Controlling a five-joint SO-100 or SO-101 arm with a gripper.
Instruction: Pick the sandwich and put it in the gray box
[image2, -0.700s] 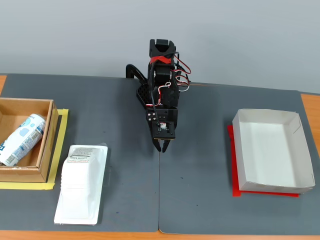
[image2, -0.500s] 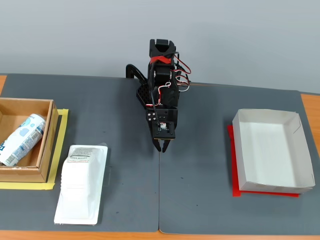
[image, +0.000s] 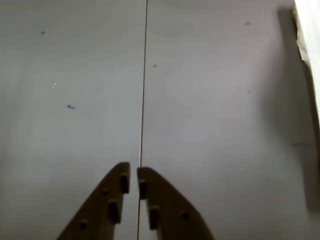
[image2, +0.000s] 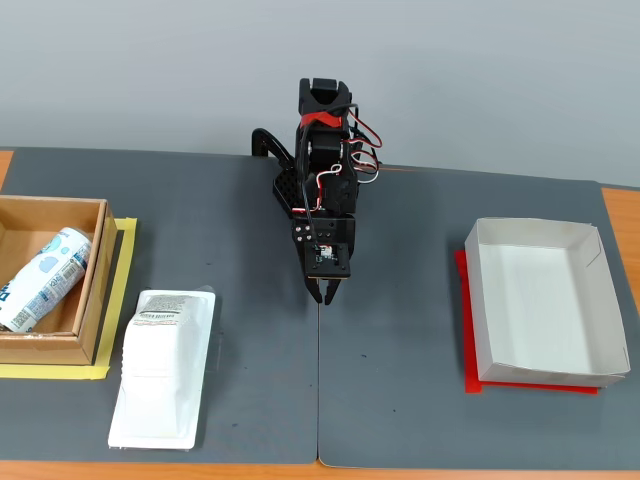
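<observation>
The sandwich (image2: 160, 365) is a white plastic wedge pack with a flat rim and a printed label at its far end. It lies on the dark mat at the lower left of the fixed view. The gray box (image2: 590, 305), a shallow light cardboard tray, stands at the right on a red sheet. My gripper (image2: 327, 293) hangs over the mat's middle seam, between the two, empty with its jaws nearly closed. In the wrist view the gripper (image: 133, 175) points at bare mat along the seam, and a pale strip of the sandwich pack's edge (image: 310, 45) shows at the right border. The sandwich is only partly in that view.
A brown cardboard box (image2: 92, 290) on yellow tape at the left holds a white-and-blue can (image2: 42, 275) lying on its side. The arm's base (image2: 320, 170) stands at the back centre. Wooden table edges show beyond the mat.
</observation>
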